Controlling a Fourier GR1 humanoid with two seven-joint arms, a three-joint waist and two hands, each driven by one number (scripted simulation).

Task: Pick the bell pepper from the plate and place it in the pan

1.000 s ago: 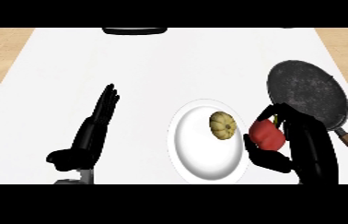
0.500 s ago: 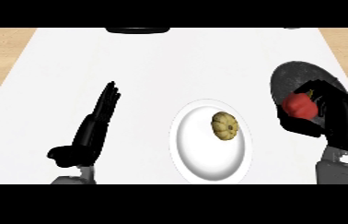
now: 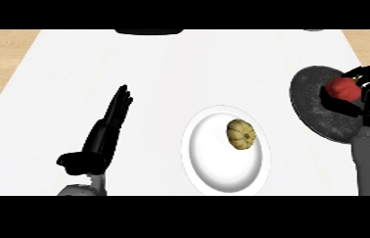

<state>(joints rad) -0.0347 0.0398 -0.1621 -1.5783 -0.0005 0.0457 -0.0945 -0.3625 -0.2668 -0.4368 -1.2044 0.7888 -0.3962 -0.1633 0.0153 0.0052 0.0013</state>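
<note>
Counter surface fills the head view, the only one we have: a white counter top with a strip of pale wood showing in the upper left corner.

At the right edge of the frame we see the right hand, black fingers curled round the red bell pepper from below and from the side, so that only the pepper's upper part and its stem end show. We read this hand as closed on the pepper. Pepper and hand lie over the upper right part of the dark grey round pan, which stands at the middle right of the frame. We cannot tell whether the pepper touches the pan's floor.

Just left of the pan, apart from it, we find the round white plate in the lower middle. A tan ribbed squash lies on its upper right part.

In the lower left, the left hand rests with fingers straight and together, pointing toward the top of the frame, thumb out to the left, holding nothing and well apart from the plate.

A dark flat shape sits at the top edge, mostly cut off.
</note>
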